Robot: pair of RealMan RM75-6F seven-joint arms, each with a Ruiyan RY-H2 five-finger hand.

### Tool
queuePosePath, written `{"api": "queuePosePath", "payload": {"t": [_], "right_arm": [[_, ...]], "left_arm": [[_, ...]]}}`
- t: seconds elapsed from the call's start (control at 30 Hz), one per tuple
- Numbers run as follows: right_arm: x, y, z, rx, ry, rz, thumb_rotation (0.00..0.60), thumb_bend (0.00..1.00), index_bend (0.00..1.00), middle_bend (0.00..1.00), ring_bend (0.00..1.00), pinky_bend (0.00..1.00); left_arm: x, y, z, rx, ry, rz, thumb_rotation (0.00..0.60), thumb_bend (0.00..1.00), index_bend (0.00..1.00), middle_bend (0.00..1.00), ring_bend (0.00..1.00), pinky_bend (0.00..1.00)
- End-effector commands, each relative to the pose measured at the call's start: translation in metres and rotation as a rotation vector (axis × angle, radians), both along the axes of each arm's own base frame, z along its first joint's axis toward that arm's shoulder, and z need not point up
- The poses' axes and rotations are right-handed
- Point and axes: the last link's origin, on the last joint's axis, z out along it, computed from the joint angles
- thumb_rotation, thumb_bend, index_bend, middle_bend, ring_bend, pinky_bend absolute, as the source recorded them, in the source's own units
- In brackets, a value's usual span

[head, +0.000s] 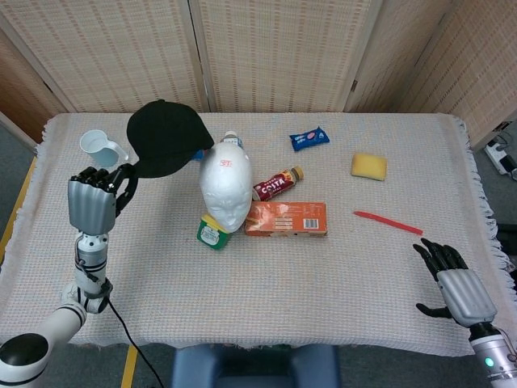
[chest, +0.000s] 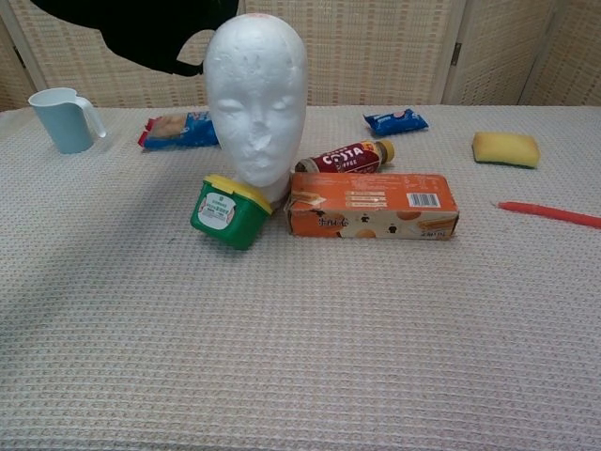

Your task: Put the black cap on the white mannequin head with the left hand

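left fingers [head: 121, 179] around black cap [head: 166, 137] above woven tablecloth [head: 266, 275], wicker screens [head: 275, 52] behind

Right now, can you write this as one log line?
left hand: holds black cap | cap: raised beside white mannequin head, not on | right hand: open, idle

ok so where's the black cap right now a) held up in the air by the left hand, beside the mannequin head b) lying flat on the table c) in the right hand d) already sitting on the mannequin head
a: the left hand holds the black cap raised off the table, up and to the left of the white mannequin head, whose top is bare.
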Motion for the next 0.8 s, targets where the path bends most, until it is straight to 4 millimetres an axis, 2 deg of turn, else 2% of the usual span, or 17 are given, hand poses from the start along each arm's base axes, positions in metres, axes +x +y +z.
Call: {"api": "queuePosePath", "payload": {"t": [0.03, 0.23, 0.3, 0.43, 0.8], "right_arm": [[-0.001, -0.001, 0.002, 0.003, -0.005, -0.005, 0.600, 0.05, 0.00, 0.00, 0.00, 0.00], [-0.004, -0.003, 0.008, -0.005, -0.015, -0.021, 0.600, 0.05, 0.00, 0.00, 0.00, 0.00], [-0.005, -0.004, 0.012, -0.016, -0.018, -0.025, 0.600, 0.05, 0.00, 0.00, 0.00, 0.00], [-0.006, -0.004, 0.019, -0.039, -0.025, -0.032, 0.600, 0.05, 0.00, 0.00, 0.00, 0.00], [-0.004, -0.002, 0.025, -0.057, -0.050, -0.021, 0.600, 0.05, 0.00, 0.00, 0.00, 0.00]], "left_arm": [[0.033, 0.008, -0.002, 0.012, 0.017, -0.046, 0.600, 0.58, 0.75, 1.00, 1.00, 1.00], [0.072, 0.009, -0.023, -0.015, 0.049, -0.101, 0.600, 0.58, 0.75, 1.00, 1.00, 1.00], [0.078, 0.007, -0.031, -0.024, 0.066, -0.109, 0.600, 0.58, 0.75, 1.00, 1.00, 1.00], [0.079, 0.000, -0.046, -0.048, 0.081, -0.122, 0.600, 0.58, 0.75, 1.00, 1.00, 1.00], [0.062, -0.030, -0.079, -0.125, 0.106, -0.132, 0.600, 0.59, 0.76, 1.00, 1.00, 1.00]]}}
